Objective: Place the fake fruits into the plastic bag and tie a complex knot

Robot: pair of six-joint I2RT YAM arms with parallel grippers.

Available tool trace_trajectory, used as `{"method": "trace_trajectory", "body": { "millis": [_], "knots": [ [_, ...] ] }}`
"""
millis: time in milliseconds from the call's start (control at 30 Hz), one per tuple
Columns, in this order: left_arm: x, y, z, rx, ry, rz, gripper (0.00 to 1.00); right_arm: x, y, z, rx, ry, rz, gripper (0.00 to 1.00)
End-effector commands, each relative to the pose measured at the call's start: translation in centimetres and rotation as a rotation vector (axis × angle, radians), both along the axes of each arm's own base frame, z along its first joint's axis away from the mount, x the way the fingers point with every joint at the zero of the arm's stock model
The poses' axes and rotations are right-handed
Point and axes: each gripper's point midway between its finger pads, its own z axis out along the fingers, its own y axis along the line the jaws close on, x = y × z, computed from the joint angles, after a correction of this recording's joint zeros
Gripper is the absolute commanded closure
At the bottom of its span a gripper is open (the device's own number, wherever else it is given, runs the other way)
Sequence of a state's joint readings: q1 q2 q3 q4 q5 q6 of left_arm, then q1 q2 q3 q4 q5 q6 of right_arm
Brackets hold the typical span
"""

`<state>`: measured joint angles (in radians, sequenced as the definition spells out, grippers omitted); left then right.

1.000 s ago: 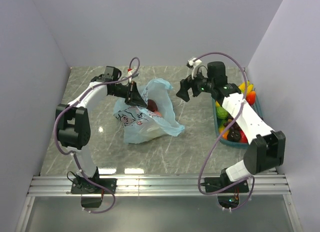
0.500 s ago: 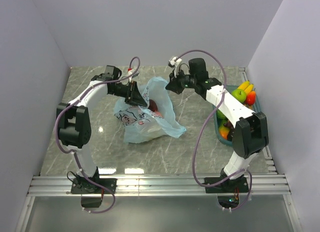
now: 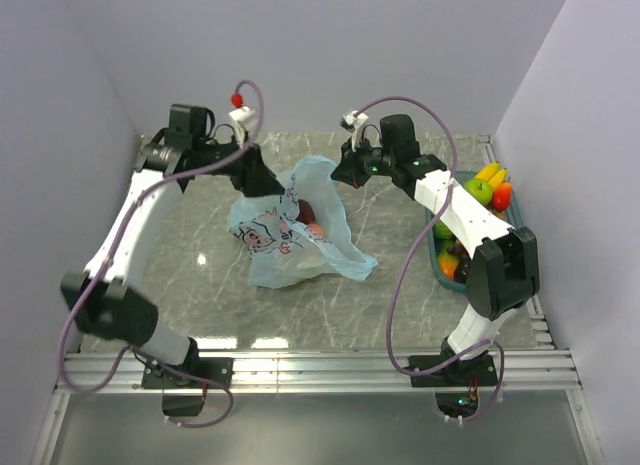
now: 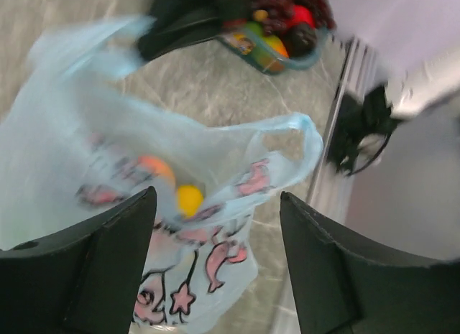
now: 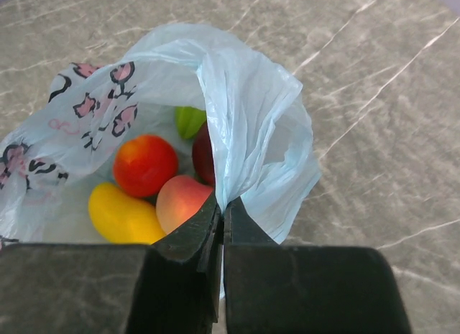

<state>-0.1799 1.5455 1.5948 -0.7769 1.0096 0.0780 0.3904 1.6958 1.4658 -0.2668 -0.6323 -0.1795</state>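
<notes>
Since the right gripper (image 5: 221, 213) is clenched on the right-hand rim of the plastic bag (image 3: 290, 240), the mouth stands up and open. Several fake fruits (image 5: 145, 164) sit inside. The bag lies between both grippers. Left gripper (image 4: 215, 207) is spread wide above the bag's left side, grasping nothing. More fruit is in the teal tray (image 3: 437, 253) at far right. The slack handle loop (image 4: 291, 133) could flop over the mouth.

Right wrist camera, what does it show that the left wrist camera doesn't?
Only the right wrist view shows a red fruit and a green piece in the bag, with the right gripper shut on the rim. Only the left wrist view shows the open left gripper and the tray of fruit. Both show the printed bag, a yellow fruit and the marble table.
</notes>
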Motion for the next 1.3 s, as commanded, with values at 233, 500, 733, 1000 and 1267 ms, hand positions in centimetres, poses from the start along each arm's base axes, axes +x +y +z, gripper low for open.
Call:
{"method": "trace_trajectory", "body": {
  "millis": [233, 500, 733, 1000, 1267],
  "knots": [
    [-11.4, -10.8, -1.6, 0.243, -0.593, -0.416, 0.20, 0.4, -0.4, 0.9, 0.046, 0.080, -0.008, 1.00],
    [-12.6, -17.3, -5.3, 0.320, -0.658, -0.470, 0.19, 0.7, -0.9, 0.3, 0.031, 0.099, -0.023, 1.00],
    [-13.8, -20.3, -10.2, 0.411, -0.653, -0.474, 0.24, 1.2, -1.3, 0.5, 0.038, 0.114, -0.038, 1.00],
    [-12.9, -19.5, -14.4, 0.541, -0.567, -0.425, 0.48, 1.4, -3.0, 0.5, 0.032, 0.127, -0.077, 1.00],
    [-12.7, -18.3, -4.9, 0.313, -0.600, -0.337, 1.00, 0.9, -5.1, 0.8, -0.002, 0.142, -0.135, 1.00]
  ]
}}
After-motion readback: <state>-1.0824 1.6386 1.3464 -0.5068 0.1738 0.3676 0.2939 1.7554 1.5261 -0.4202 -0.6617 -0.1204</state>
